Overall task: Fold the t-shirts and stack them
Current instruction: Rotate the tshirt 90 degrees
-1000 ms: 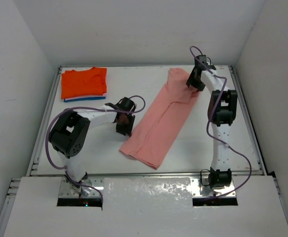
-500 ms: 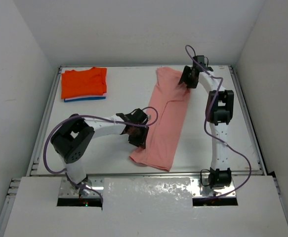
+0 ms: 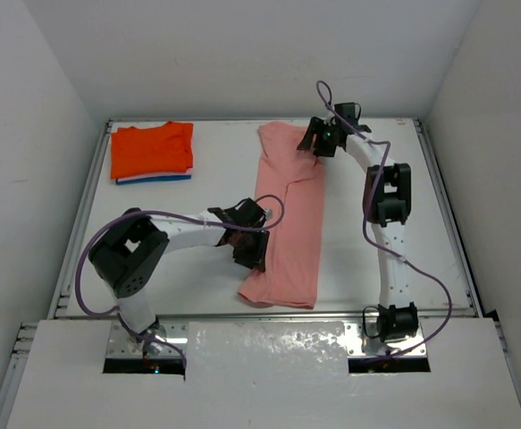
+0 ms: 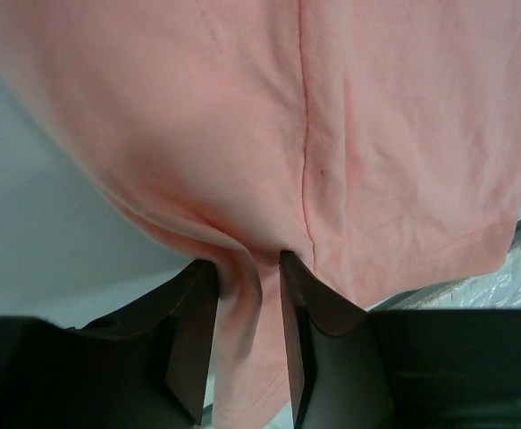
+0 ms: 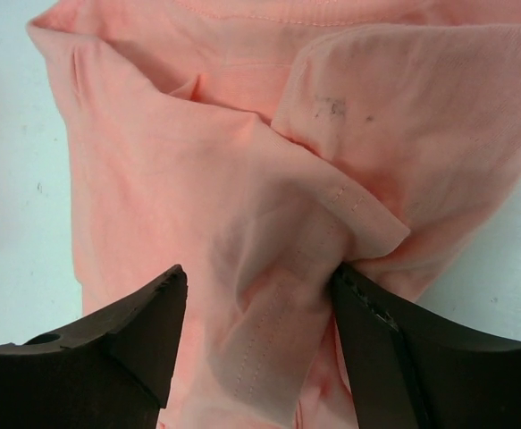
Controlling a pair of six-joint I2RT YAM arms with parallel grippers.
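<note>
The pale salmon-pink t-shirt [image 3: 294, 223] lies as a long, lengthwise-folded strip down the middle of the table. My left gripper [image 3: 251, 255] is part open around a bit of its lower left edge; in the left wrist view the cloth [image 4: 376, 134] runs up between the gripper's [image 4: 248, 277] two fingers. My right gripper [image 3: 319, 143] is open around the top end at the far side; in the right wrist view a bunched sleeve hem of the shirt [image 5: 197, 134] stands between that gripper's [image 5: 260, 295] fingers. The folded bright orange t-shirt [image 3: 151, 149] sits at the far left, on a blue one [image 3: 153, 180] that shows only as a thin edge.
The white table [image 3: 197, 188] has raised rails on its left, right and far sides. White walls close in all around. The right arm's column [image 3: 390, 223] stands right of the pink shirt, with purple cables looping off both arms.
Both grippers have swung the pink shirt from a diagonal lie to nearly straight. The right gripper moved the top end left; the left gripper moved the bottom end right and towards the near edge.
</note>
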